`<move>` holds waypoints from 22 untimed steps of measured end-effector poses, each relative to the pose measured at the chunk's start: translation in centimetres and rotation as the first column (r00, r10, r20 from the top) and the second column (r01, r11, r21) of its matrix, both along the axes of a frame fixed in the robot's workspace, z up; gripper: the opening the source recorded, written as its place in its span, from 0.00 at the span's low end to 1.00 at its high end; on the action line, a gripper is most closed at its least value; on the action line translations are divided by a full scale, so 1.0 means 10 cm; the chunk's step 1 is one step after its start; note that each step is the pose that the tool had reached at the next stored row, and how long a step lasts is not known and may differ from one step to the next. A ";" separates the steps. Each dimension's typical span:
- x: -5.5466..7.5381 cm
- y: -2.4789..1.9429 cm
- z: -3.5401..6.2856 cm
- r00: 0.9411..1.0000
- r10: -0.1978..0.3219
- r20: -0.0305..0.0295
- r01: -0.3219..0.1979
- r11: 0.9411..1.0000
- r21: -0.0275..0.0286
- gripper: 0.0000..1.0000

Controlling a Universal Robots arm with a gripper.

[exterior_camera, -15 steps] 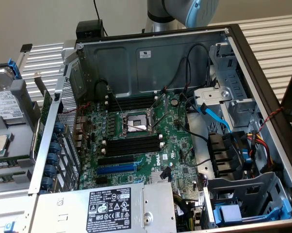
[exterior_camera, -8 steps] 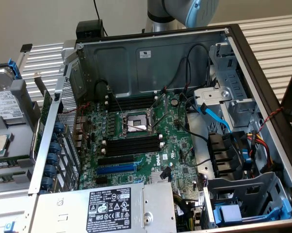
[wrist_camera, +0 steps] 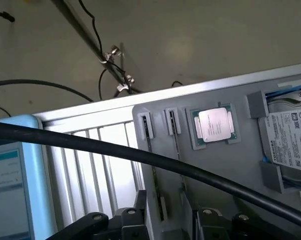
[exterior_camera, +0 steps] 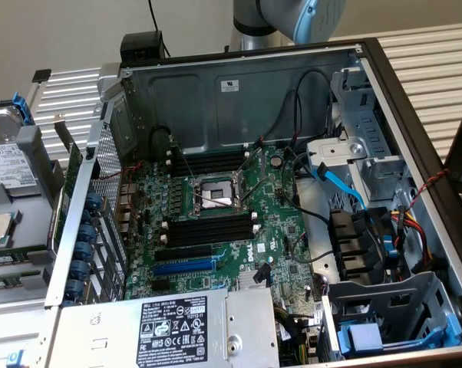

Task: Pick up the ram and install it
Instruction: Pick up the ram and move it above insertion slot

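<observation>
Wrist view: gripper spread wide, gripping nothing, above grey parts tray. Ram on edge in narrow tray slot, running lengthwise toward gap between jaws, no visible contact with them. Second similar stick in parallel slot just beside it. CPU chip flat in square recess next to second stick; hard drive with white label further along same tray. Thick black cable crossing in front of tray and both sticks. Blue-edged screen and slatted tabletop beside tray. Exterior view: open PC case, motherboard exposed, long black memory slots just beside CPU socket, blue expansion slot nearer power supply. Arm behind case at top edge. Tray at exterior view's left, outside case, well apart from memory slots. Ram not yet in any motherboard slot.
</observation>
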State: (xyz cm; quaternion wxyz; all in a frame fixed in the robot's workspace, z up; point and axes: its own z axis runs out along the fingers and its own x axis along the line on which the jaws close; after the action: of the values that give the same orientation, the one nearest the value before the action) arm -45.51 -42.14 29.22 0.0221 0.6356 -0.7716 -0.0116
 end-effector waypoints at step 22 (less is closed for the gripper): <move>0.00 -0.033 -0.354 0.988 0.154 0.019 -0.154 0.988 -0.001 0.42</move>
State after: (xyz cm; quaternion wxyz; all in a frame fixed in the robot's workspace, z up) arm -45.52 -42.46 25.68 0.0154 0.6933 -0.7205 -0.0042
